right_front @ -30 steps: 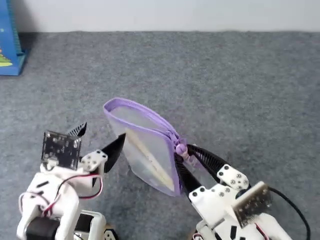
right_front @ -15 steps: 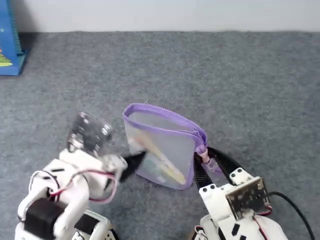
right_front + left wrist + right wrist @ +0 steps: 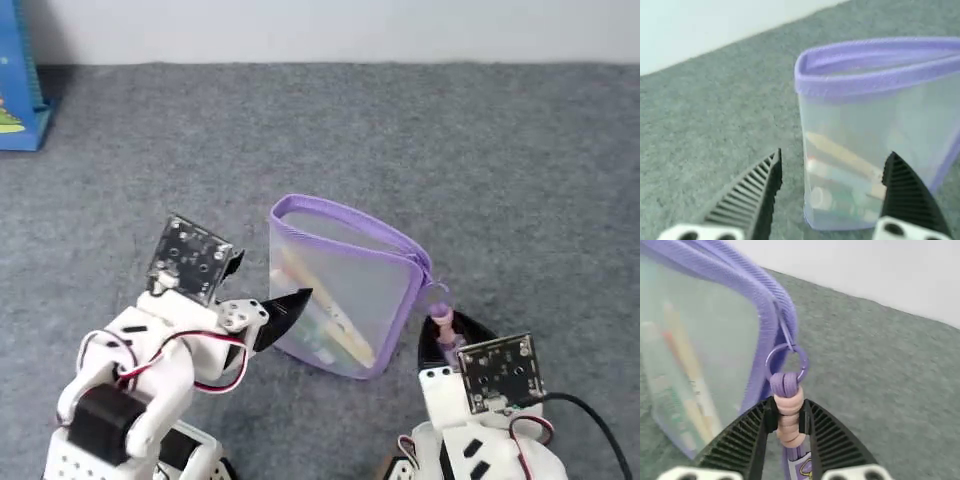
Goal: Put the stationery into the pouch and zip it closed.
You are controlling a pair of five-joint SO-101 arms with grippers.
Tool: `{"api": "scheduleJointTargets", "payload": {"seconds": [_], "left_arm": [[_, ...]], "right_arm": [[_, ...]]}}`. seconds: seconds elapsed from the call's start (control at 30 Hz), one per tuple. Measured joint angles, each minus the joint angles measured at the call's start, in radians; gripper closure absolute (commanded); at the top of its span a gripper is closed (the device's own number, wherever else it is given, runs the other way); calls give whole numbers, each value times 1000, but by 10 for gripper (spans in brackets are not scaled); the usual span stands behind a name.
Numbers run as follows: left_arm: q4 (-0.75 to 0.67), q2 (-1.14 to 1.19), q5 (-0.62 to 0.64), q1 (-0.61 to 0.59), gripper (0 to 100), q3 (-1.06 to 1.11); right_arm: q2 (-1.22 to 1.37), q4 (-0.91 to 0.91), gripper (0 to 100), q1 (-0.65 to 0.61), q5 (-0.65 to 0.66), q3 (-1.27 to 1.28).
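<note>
Two risks. Right gripper (image 3: 788, 412) is clamped on the zip pull (image 3: 788, 389), a thin hold, so a sideways tug could slip it out. Just beyond its fingertips the pouch (image 3: 705, 355) stands upright with the stationery (image 3: 840, 170) inside. Left gripper (image 3: 835, 155) gapes around the pouch's lower corner, pinching nothing. Unbraced, the pouch would likely drag or topple instead of the zip running.

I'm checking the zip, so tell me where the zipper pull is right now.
The zipper pull is pinched in the right gripper, at the pouch's top corner on the right arm's side; the left gripper is open at the opposite edge.
</note>
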Motion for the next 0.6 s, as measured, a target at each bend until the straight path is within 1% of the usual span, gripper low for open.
{"api": "scheduleJointTargets", "payload": {"seconds": [0.13,0.27,0.5,0.6], "left_arm": [[-3,3,0,0,691,28],[-3,5,-8,9,691,43],[-3,5,-11,21,691,58],[0,5,-14,31,691,64]], "right_arm": [[0,-5,991,109,98,100],[0,-17,991,183,124,161],[0,-20,991,189,107,161],[0,-20,991,126,86,161]]}}
